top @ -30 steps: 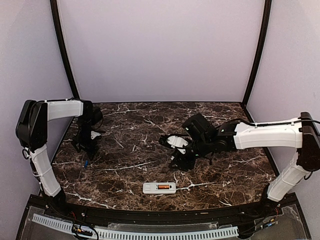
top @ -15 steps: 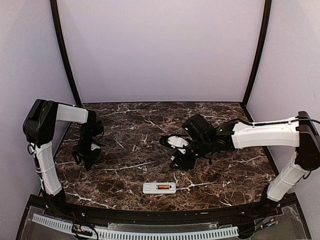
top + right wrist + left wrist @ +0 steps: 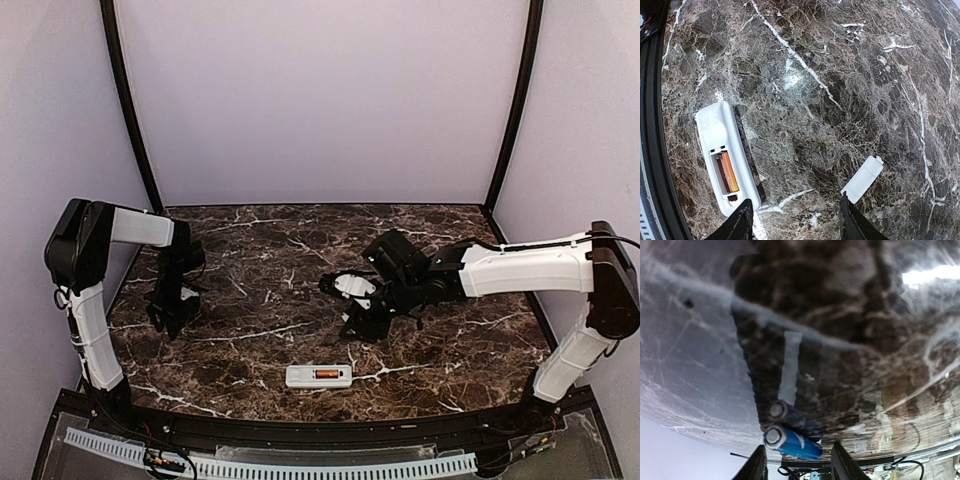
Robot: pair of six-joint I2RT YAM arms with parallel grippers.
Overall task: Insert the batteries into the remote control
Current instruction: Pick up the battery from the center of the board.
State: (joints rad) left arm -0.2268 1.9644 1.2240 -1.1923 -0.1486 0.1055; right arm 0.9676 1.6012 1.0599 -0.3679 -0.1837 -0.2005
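Note:
The blue battery [image 3: 792,442] lies on the glossy marble between the fingers of my left gripper [image 3: 799,465], mirrored in the surface just above it. The jaws flank it closely, with a small gap at the right finger. From above, that gripper [image 3: 168,318] is down at the table's left side and hides the battery. The white remote control [image 3: 722,155] lies back up, with an orange-red battery [image 3: 729,172] in its recess. It also shows near the front edge [image 3: 319,376]. My right gripper [image 3: 795,220] hovers open and empty, between the remote and the cover.
A small loose white battery cover [image 3: 862,179] lies on the marble to the right of the remote. The right arm [image 3: 500,270] reaches across the middle of the table. A black rail [image 3: 300,430] runs along the near edge.
My left gripper has come down onto the table around the blue battery, and its jaws have narrowed. The battery no longer shows from above. The right arm has barely shifted.

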